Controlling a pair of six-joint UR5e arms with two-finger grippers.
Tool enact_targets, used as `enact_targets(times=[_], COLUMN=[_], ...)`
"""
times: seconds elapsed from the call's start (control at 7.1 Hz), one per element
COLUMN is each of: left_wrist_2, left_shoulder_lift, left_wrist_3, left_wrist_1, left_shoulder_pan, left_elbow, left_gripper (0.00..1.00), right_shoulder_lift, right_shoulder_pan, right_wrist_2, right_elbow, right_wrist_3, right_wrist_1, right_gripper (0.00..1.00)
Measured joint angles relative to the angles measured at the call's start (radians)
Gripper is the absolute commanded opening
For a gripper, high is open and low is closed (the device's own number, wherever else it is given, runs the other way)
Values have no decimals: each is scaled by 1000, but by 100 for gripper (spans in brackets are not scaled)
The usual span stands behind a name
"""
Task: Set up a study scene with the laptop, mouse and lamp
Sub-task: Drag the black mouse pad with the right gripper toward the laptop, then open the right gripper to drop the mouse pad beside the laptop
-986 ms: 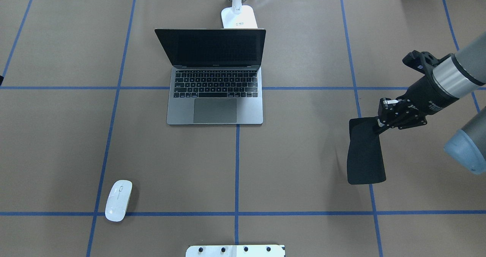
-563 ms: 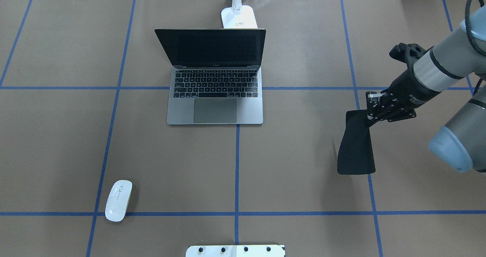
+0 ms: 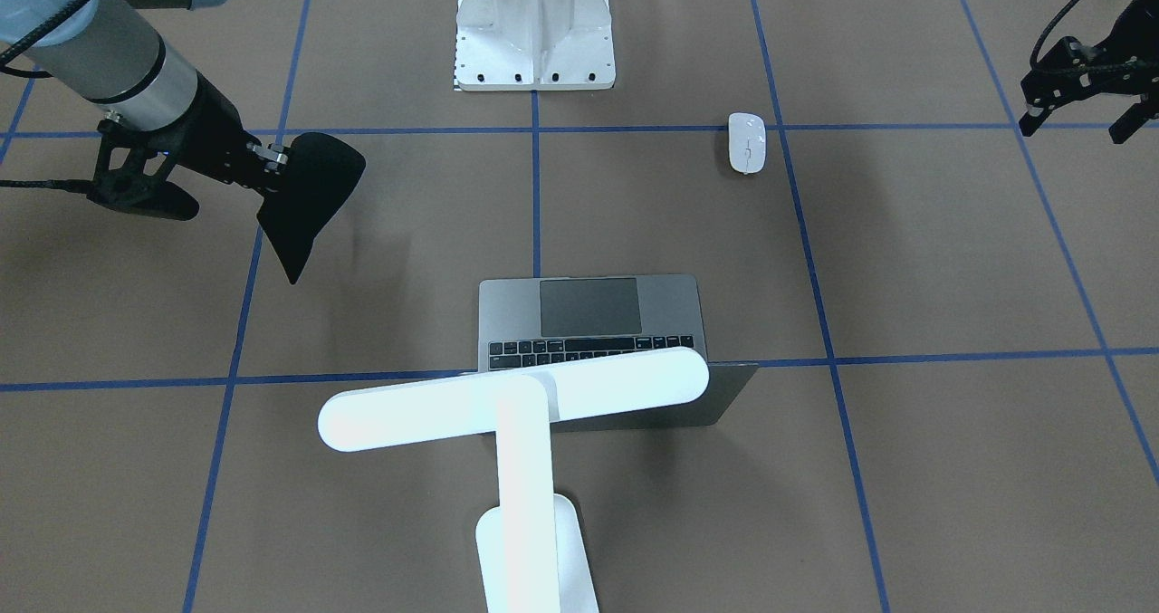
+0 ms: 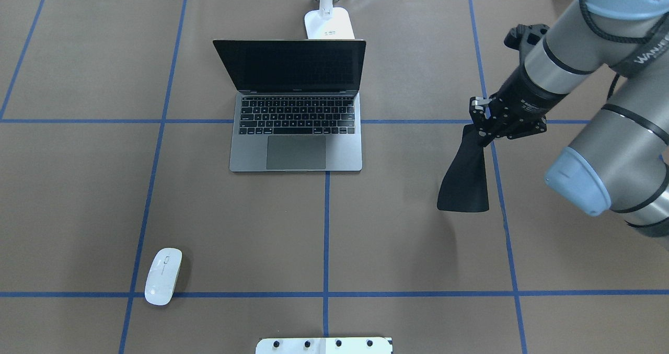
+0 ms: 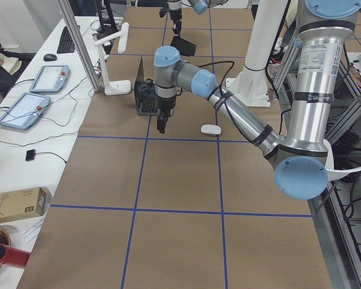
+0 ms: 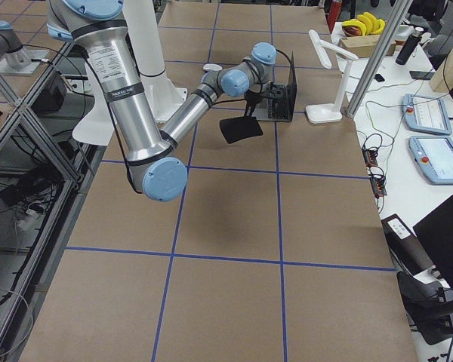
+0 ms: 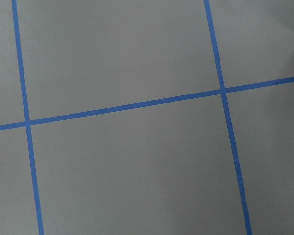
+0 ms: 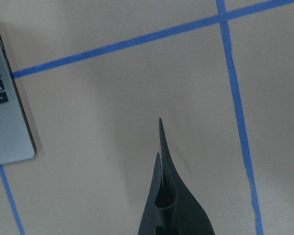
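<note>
The table (image 4: 418, 249) is covered with brown paper, and blue tape lines (image 4: 325, 223) divide it into large squares. The laptop (image 4: 296, 129) stands open in the middle of the far half, with its dark screen towards the robot. The lamp (image 3: 516, 400) stands just behind the lid at the far edge, and its long bar head reaches over the lid. The mouse (image 4: 163, 276) lies alone in the near left part, on a blue line and well apart from the laptop.

The right gripper (image 4: 482, 130) is closed on one edge of a black mouse pad (image 4: 465, 181), which hangs bent to the right of the laptop. The pad seems to be off the paper, but the lower edge is hard to judge. The left gripper (image 3: 1077, 129) hangs over bare paper at the left end, with its fingers apart and nothing between them.

A white bolted pedestal (image 3: 534, 29) stands at the robot's side. Beyond the far edge there is a white desk (image 6: 438, 188) with control tablets (image 6: 426, 113) and cables.
</note>
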Motion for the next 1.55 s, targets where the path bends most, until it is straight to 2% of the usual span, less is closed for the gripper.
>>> enact_targets(times=[0.28, 0.56, 1.13, 1.27, 1.41, 1.55], left_wrist_2=[0, -1, -1, -2, -2, -1], left_shoulder_lift=[8, 18, 20, 20, 21, 20], left_wrist_3=[0, 5, 27, 28, 28, 28], left_wrist_1=[-1, -3, -2, -2, -2, -2], left_shoulder_pan=[-5, -9, -10, -10, -10, -10], left_elbow=[-7, -12, -9, -9, -9, -9], left_gripper=[99, 99, 99, 99, 99, 99], right_shoulder_lift=[67, 94, 162, 176, 182, 185], right_shoulder_pan=[-16, -57, -75, -76, -76, -76], right_wrist_2=[-69, -133, -176, -185, -192, -205], right_elbow=[-2, -18, -55, -59, -61, -60], right_wrist_3=[2, 3, 10, 11, 12, 22], right_wrist_1=[-79, -89, -91, -92, -92, -92], right_gripper=[0, 0, 0, 81, 100, 100])
